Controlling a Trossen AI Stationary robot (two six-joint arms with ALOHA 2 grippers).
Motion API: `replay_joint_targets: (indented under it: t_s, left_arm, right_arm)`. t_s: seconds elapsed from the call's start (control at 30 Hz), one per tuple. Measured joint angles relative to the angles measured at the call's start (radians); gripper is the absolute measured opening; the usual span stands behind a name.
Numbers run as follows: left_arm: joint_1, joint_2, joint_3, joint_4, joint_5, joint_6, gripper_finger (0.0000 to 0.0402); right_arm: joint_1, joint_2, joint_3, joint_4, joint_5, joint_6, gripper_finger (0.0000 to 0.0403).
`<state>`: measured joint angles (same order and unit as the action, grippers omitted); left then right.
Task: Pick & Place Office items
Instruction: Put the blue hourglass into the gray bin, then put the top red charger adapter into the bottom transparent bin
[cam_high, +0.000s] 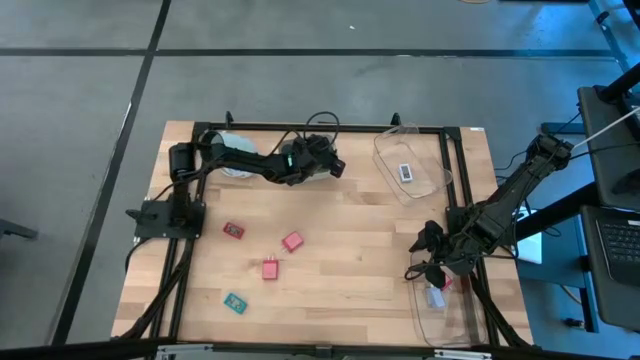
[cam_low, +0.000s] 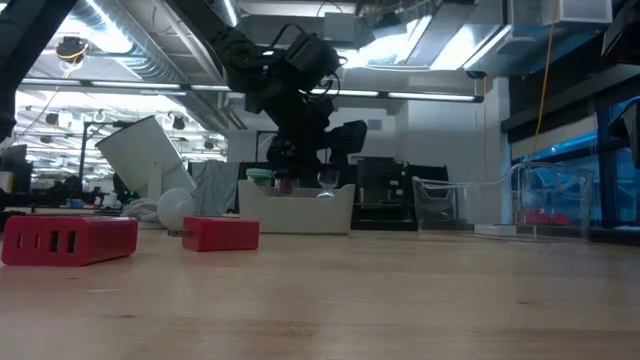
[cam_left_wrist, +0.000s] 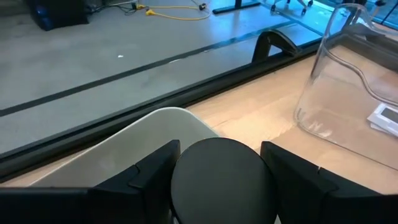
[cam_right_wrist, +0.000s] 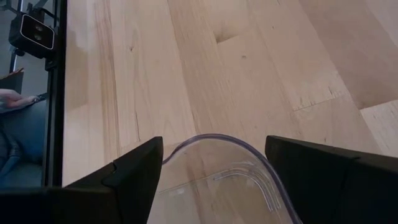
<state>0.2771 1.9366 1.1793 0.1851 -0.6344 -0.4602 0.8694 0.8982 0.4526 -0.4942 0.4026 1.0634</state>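
**Letting the black cap drop into the white tray**

The left tool (cam_left_wrist: 219, 163) is at work at the far side of the surface (cam_high: 340, 290). It is pinching a black round cap (cam_left_wrist: 217, 186) between its two dark fingers (cam_left_wrist: 149, 174). The inside of the white tray (cam_left_wrist: 155, 124) lies right under the cap, and the curved rim just past it. So the step in hand looks like the drop.

To do it well, the left tool should hold the cap over the middle of the white tray, not over the rim. The rim is just past the cap now, and a round cap can hit it and roll away. No move forward is needed. The tool should go low and spread its fingers slowly, so the cap falls flat.

A clear tray (cam_left_wrist: 336, 93) stands just beside the left tool, so it should not swing that way.

More office items wait near the middle of the surface, well apart from the left tool: three red blocks (cam_high: 233, 230) (cam_high: 292, 241) (cam_high: 270, 268) and a teal piece (cam_high: 235, 301).

The right tool (cam_high: 432, 262) waits with its fingers spread wide and nothing in them. It hangs over the rim of another clear tray (cam_right_wrist: 217, 140).
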Motion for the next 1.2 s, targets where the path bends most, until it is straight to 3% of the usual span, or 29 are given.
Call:
replay_joint_targets:
  t_s: [0.43,0.63,0.8,1.0,1.2]
  left_arm:
    - [0.000,-0.035,0.002,0.036,0.035,0.082,0.0277]
    - [-0.003,-0.156,0.002,0.020,0.079,0.098,0.0300]
    - [-0.027,-0.267,0.002,-0.023,0.190,0.108,0.0300]
    - [-0.120,-0.358,0.002,-0.024,0.355,0.113,0.0301]
    - [-0.305,-0.370,0.002,-0.040,0.455,0.118,0.0299]
  right_arm:
    - [0.000,0.000,0.000,0.000,0.000,0.000,0.0286]
    - [0.000,0.000,0.000,0.000,0.000,0.000,0.0286]
    - [0.000,0.000,0.000,0.000,0.000,0.000,0.0286]
    - [0.000,0.000,0.000,0.000,0.000,0.000,0.0286]
    - [0.000,0.000,0.000,0.000,0.000,0.000,0.0286]
